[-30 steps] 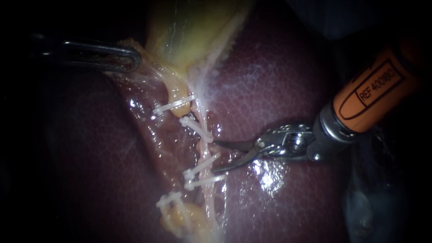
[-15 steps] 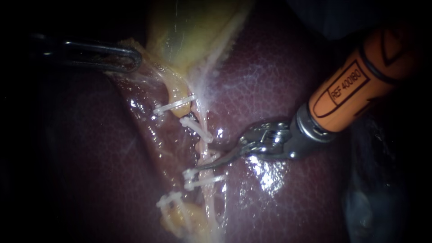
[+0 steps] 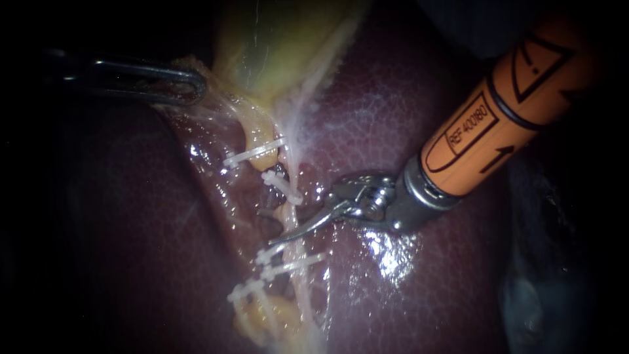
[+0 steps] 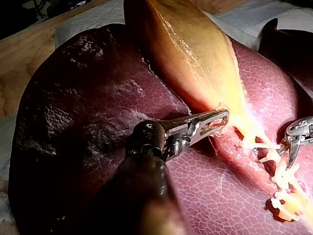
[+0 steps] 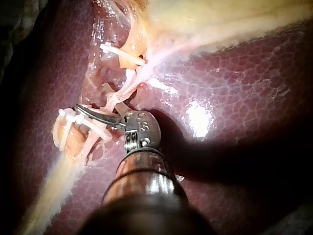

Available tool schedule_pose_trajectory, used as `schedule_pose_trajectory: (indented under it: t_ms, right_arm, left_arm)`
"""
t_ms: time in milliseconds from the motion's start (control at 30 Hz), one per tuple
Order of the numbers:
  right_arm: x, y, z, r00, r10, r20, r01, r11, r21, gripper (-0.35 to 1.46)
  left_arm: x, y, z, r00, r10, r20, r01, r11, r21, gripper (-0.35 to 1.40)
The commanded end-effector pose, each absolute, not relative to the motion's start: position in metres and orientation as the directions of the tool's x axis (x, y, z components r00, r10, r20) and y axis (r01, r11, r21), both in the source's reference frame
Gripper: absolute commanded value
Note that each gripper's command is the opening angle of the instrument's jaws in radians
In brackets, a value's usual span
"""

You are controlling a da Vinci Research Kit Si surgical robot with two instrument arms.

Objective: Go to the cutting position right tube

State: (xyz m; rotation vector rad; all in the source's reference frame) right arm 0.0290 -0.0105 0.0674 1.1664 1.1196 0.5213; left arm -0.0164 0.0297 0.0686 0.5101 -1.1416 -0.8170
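The right tube (image 3: 293,210) is a pale strand running down over the dark liver (image 3: 406,131), with white clips (image 3: 282,186) above and white clips (image 3: 293,265) below a bare stretch. My right instrument (image 3: 270,227), on an orange shaft, has its curved blades open astride that bare stretch, one in front of the tube and one behind. In the right wrist view the blades (image 5: 93,113) lie between the clip groups. My left instrument (image 3: 191,86) is shut on tissue at the edge of the yellow gallbladder (image 3: 282,46); its jaws (image 4: 215,122) hold the fold taut.
The left tube (image 3: 257,134), yellowish, carries its own clip (image 3: 252,153) beside the right one, and another clip (image 3: 246,288) lies lower on it. Wet liver surface glistens under the right instrument's wrist (image 3: 386,249). Wood and white cloth (image 4: 78,27) show beyond the liver.
My right instrument has moved leftward across the liver, and its open blades now reach around the right tube between the clips. The left instrument has stayed put.
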Motion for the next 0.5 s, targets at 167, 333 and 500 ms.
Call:
schedule_pose_trajectory:
  t_ms: [167, 333, 500]
  right_arm:
    - [0.0298, -0.0105, 0.0671, 0.338, 0.84, -0.424, 0.281, 0.34, 0.898, 0.98]
    - [0.0313, -0.0106, 0.0665, 0.283, 0.863, -0.419, 0.328, 0.324, 0.888, 1.0]
    - [0.0328, -0.0111, 0.0656, 0.259, 0.872, -0.416, 0.346, 0.318, 0.883, 1.05]
  left_arm:
    - [-0.0164, 0.0297, 0.0685, 0.185, -0.786, 0.59, 0.305, 0.616, 0.726, -0.35]
    - [-0.0164, 0.0298, 0.0685, 0.184, -0.786, 0.589, 0.305, 0.616, 0.726, -0.35]
    - [-0.0164, 0.0298, 0.0685, 0.184, -0.787, 0.589, 0.305, 0.616, 0.727, -0.35]
